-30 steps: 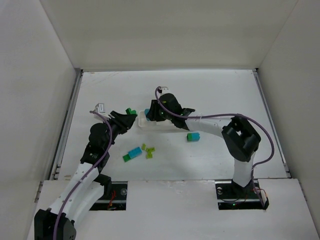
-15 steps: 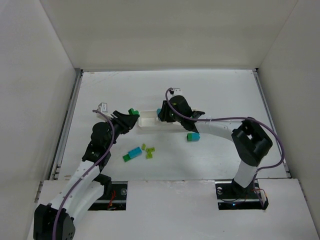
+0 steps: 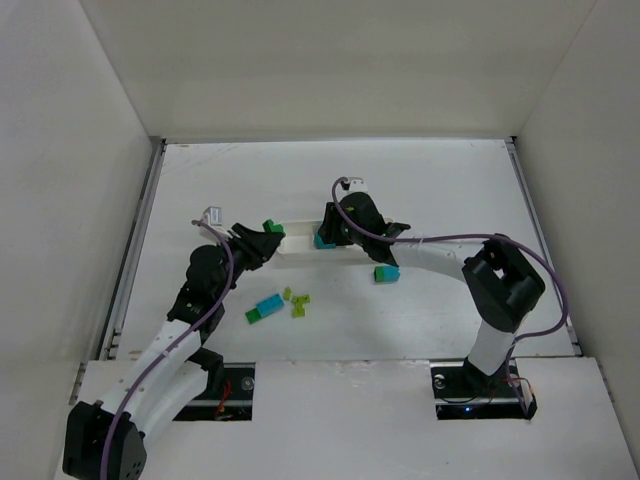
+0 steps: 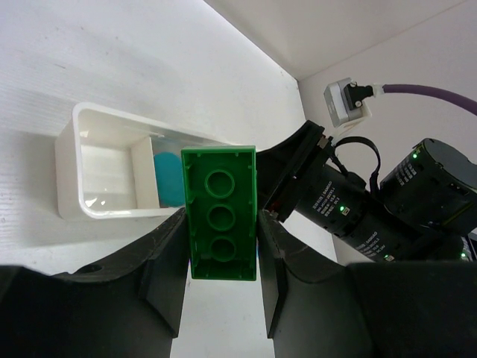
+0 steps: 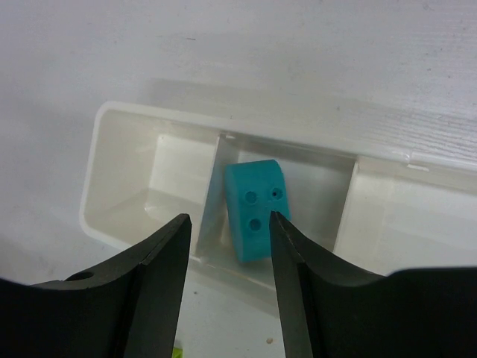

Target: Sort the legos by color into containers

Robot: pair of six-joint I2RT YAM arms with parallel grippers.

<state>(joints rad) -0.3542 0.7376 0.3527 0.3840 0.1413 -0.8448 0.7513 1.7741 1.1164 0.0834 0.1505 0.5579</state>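
Observation:
My left gripper (image 3: 262,238) is shut on a dark green lego (image 3: 268,227) and holds it just left of the white tray (image 3: 296,244). In the left wrist view the green lego (image 4: 220,212) stands between my fingers (image 4: 168,276), with the tray (image 4: 68,160) beyond it. My right gripper (image 3: 326,232) is open over the tray. In the right wrist view a cyan lego (image 5: 256,209) lies in the tray's (image 5: 141,112) middle compartment, leaning on the divider, and the jaws stand apart on either side above it. This cyan lego also shows in the left wrist view (image 4: 170,179).
Loose legos lie on the table in front of the tray: a cyan and a green one together (image 3: 266,308), small yellow-green ones (image 3: 297,302), and a cyan-and-green one (image 3: 386,273) under the right arm. White walls enclose the table.
My right gripper moved right along the tray with the cyan lego and opened, and the lego now lies in the middle compartment. My left gripper moved slightly right towards the tray with the green lego.

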